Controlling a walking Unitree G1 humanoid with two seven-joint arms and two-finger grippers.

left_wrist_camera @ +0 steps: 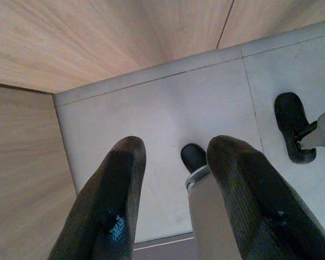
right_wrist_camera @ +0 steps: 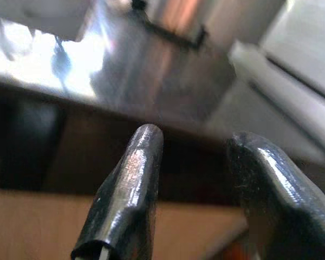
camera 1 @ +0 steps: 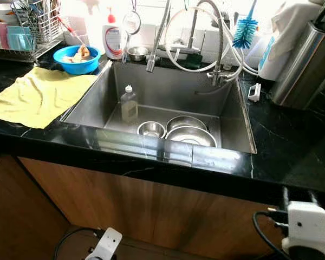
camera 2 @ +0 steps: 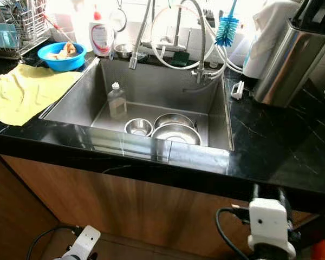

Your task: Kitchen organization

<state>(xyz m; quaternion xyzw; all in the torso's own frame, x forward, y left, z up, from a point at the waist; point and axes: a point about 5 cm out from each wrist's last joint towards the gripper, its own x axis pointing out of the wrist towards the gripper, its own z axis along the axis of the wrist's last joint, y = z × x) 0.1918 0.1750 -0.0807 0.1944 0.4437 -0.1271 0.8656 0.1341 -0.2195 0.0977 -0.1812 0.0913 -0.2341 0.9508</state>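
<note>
1. Sink (camera 1: 235, 116): stainless steel basin set into a black marble-veined countertop (camera 1: 292, 146), above wooden cabinet fronts. All entries below are placed relative to it.
2. Steel bowls, three, on the sink floor: a small bowl (camera 1: 151, 129) toward the left, a large bowl (camera 1: 191, 136) at the front right, a third bowl (camera 1: 186, 122) just behind the large one and partly covered by it.
3. Clear bottle (camera 1: 129, 103): upright on the sink floor, left of the bowls, near the left wall.
4. Faucet and looped hoses (camera 1: 206, 43): at the back rim of the sink.
5. Blue bottle brush (camera 1: 245, 30): hanging behind the sink's back right corner.
6. White soap bottle (camera 1: 113, 38) with red cap: behind the sink's back left corner.
7. Blue bowl (camera 1: 76, 58): on the counter just left of the sink's back left corner, holding pale scraps.
8. Yellow cloth (camera 1: 38, 95): spread flat on the counter left of the sink, its edge reaching the sink rim.
9. Dish rack (camera 1: 27, 30): far left of the sink, behind the cloth.
10. Steel canister (camera 1: 306, 62): on the counter right of the sink.
11. Left gripper (left_wrist_camera: 173, 184): low, below the sink front, over pale floor tiles; fingers spread wide, nothing between them.
12. Right gripper (right_wrist_camera: 197, 179): below the counter edge right of the sink; fingers apart, empty.
</note>
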